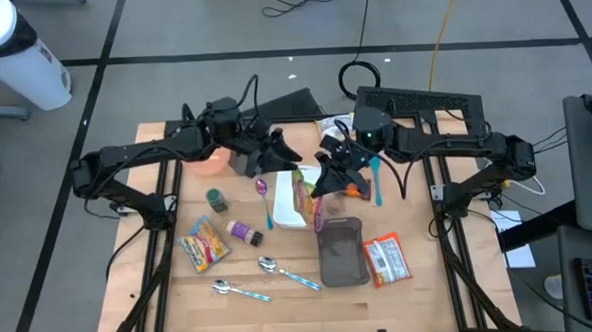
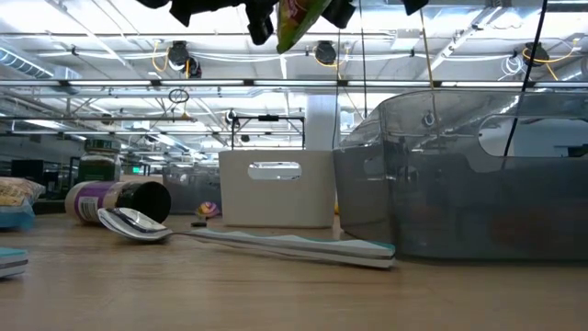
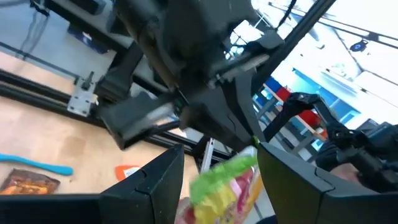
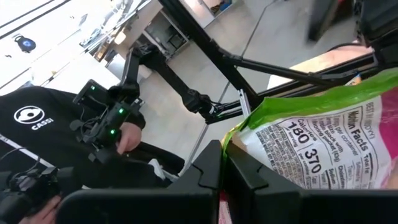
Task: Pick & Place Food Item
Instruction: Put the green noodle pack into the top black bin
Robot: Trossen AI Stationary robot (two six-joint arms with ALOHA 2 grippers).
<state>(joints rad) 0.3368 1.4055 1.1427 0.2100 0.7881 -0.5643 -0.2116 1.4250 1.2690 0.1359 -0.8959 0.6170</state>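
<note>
Snack bag (image 4: 323,149) | right tool (image 4: 222,168) pinches its green edge, aloft | left tool (image 3: 217,180) wide, straddling bag

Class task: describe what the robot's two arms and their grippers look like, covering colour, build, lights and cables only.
Both arms are matte black, built of slim jointed links. The left gripper and right gripper each end in two flat, angular black fingers. The right arm's wrist housing shows a small green light. Thin black cables loop above the left arm's wrist.
</note>
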